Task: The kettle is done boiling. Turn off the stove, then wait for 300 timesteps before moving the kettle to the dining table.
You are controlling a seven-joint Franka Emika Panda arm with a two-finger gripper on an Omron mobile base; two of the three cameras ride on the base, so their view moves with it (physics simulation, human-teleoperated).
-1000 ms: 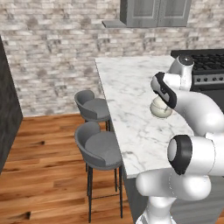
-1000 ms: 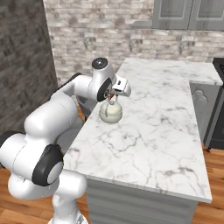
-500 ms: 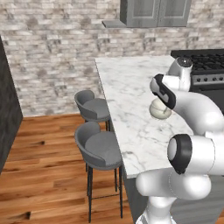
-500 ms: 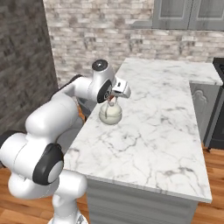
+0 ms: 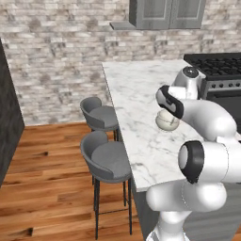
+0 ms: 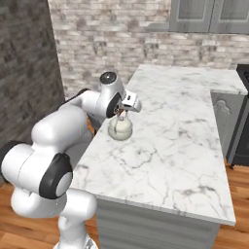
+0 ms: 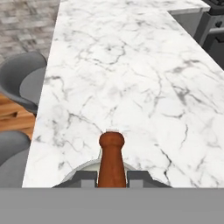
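While my gripper (image 6: pixel 121 113) clamps its red-orange handle, the small round cream-white kettle (image 6: pixel 120 129) hangs in the air near the white marble desk's (image 6: pixel 185 146) stool-side edge.

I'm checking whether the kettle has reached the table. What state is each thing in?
kettle: upright above the marble top, near its stool-side edge, handle in the gripper.
gripper: shut on the kettle's handle.
dining table: does not yet bear the kettle.
stools: drawn up beside the table, vacant.

Marble desk (image 6: pixel 175 146) bare and open ahead and right of kettle (image 6: pixel 120 129). Two stools (image 5: pixel 106 160) crowd left edge below. Stove (image 5: pixel 217 70) blocks far right end.
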